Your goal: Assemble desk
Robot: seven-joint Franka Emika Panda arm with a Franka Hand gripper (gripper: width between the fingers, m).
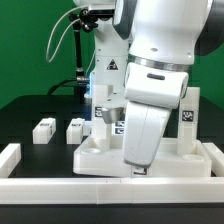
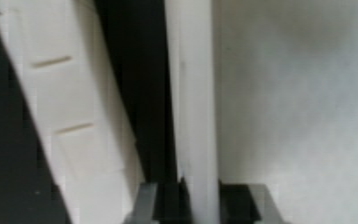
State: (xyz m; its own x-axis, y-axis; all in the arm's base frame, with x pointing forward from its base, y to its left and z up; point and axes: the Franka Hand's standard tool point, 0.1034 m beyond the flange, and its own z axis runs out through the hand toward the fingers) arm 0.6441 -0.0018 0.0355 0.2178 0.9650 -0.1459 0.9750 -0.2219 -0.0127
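Note:
The white desk tabletop (image 1: 95, 152) lies on the black table behind the front rail. Tagged legs stand up from it at its left end (image 1: 104, 118) and its right end (image 1: 187, 112). Two more legs (image 1: 43, 130) (image 1: 75, 129) lie loose on the exterior view's left. My gripper (image 1: 136, 168) is down at the tabletop's front edge, mostly hidden by the arm. In the wrist view my gripper (image 2: 197, 205) is shut on a narrow white rim (image 2: 194, 90) of the tabletop, with a dark gap on its left and a flat white face on its right.
Low white rails border the table at the front (image 1: 110, 190) and on the exterior view's left (image 1: 10, 155). The arm's base and a black cable (image 1: 62, 45) stand at the back. The arm's body hides much of the tabletop's right half.

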